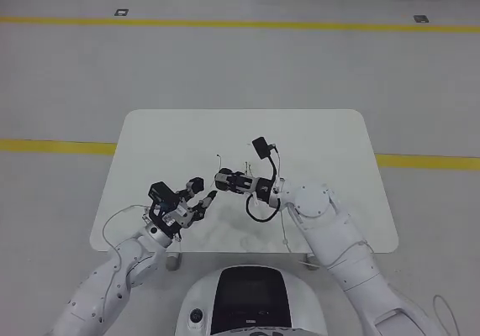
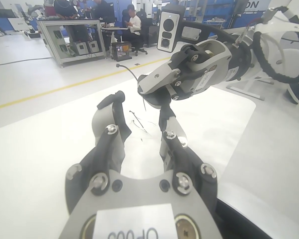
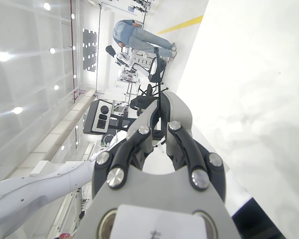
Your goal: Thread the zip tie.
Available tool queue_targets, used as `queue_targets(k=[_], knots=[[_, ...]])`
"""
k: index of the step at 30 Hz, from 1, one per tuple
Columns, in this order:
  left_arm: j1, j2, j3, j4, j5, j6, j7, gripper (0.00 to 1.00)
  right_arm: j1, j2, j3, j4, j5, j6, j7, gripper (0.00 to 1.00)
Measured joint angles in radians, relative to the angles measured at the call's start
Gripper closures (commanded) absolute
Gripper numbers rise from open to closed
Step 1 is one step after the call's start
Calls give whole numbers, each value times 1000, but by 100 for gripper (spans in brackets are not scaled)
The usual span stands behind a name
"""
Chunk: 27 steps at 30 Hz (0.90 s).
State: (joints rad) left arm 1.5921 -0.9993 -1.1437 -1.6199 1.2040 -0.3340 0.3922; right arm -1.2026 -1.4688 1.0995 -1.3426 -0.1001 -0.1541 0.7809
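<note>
As the right gripper (image 1: 221,178) pinches one black zip tie (image 3: 158,75) tight above the table (image 1: 324,134), the left gripper (image 1: 203,193) sits partly open and empty at its 7 o'clock. Threading looks not yet begun. Next, the left gripper probably must catch the loose end. About two spare ties (image 2: 137,121) lie at 12 o'clock.

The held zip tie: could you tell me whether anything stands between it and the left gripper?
Nothing visible does: the zip tie juts from the shut right gripper, and the open left gripper faces it across bare air.
</note>
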Motion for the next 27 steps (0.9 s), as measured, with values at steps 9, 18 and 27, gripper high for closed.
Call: queue_targets(k=[9,18,27], knots=[[3,-2,-2,-2,5,-1,1,72,3,9,-12,-4,9,-11,5,100],[3,-4,-4,-1,5,-3,0,78,7,17,-29,-6,10,-27,3,100],[2,-5,-4,3,4,-6,0,83,14,23,-44,-3,19,-28,-5,100]])
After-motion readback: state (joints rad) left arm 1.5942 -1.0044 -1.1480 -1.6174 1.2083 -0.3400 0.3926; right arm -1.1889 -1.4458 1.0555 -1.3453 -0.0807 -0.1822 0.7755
